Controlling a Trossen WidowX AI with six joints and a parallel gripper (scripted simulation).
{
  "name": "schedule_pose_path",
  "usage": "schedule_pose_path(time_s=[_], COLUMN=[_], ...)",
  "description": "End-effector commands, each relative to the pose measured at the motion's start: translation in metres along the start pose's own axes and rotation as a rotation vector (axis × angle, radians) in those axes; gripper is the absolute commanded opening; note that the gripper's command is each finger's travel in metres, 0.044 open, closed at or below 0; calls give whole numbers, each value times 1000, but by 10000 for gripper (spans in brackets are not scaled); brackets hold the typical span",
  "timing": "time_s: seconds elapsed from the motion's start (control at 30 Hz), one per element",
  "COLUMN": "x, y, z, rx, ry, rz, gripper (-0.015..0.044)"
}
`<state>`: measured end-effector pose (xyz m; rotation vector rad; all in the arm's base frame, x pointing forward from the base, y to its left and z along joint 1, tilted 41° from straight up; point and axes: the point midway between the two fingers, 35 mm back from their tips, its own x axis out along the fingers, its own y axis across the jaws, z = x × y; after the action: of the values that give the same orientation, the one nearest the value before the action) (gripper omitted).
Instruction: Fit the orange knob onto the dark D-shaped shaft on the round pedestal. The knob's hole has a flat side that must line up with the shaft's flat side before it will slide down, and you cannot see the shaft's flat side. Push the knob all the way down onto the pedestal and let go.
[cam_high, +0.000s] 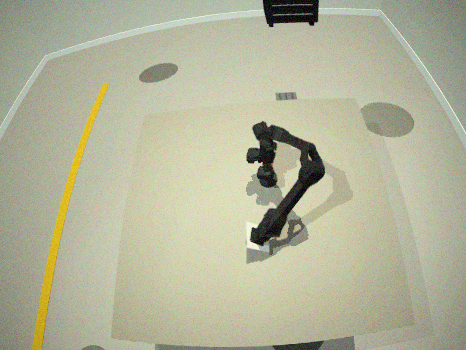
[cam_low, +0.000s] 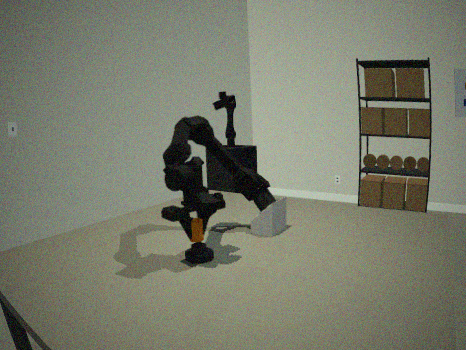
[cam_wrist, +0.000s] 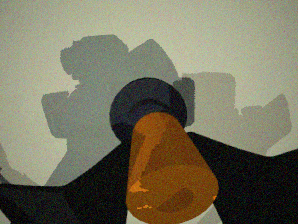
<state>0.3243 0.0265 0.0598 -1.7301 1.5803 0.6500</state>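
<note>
The orange knob (cam_low: 197, 230) (cam_wrist: 167, 172) is upright between the fingers of my gripper (cam_low: 198, 236) (cam_wrist: 158, 141), which is shut on it. In the top view only a speck of the knob shows beside the dark arm. The dark round pedestal (cam_low: 199, 255) (cam_wrist: 121, 111) stands on the floor directly below. In the exterior view the knob's lower end is at or just above the pedestal's narrower top. In the wrist view the knob covers the near part of the pedestal. The shaft cannot be made out, and its flat side is hidden. Whether knob and shaft touch cannot be told.
The arm's pale wedge-shaped base (cam_high: 252, 239) (cam_low: 272, 220) stands behind the pedestal in the exterior view. A dark box with a small dark arm-like device on it stands farther back. A shelf (cam_low: 394, 135) with brown boxes is at the back right.
</note>
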Motion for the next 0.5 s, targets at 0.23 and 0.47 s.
schedule_pose_path(time_s=[0.23, 0.47], x=[-3, -5], y=[-3, -2], z=[0, 0], rx=[3, -83], ry=[0, 0], rz=[-7, -7], gripper=[0, 0])
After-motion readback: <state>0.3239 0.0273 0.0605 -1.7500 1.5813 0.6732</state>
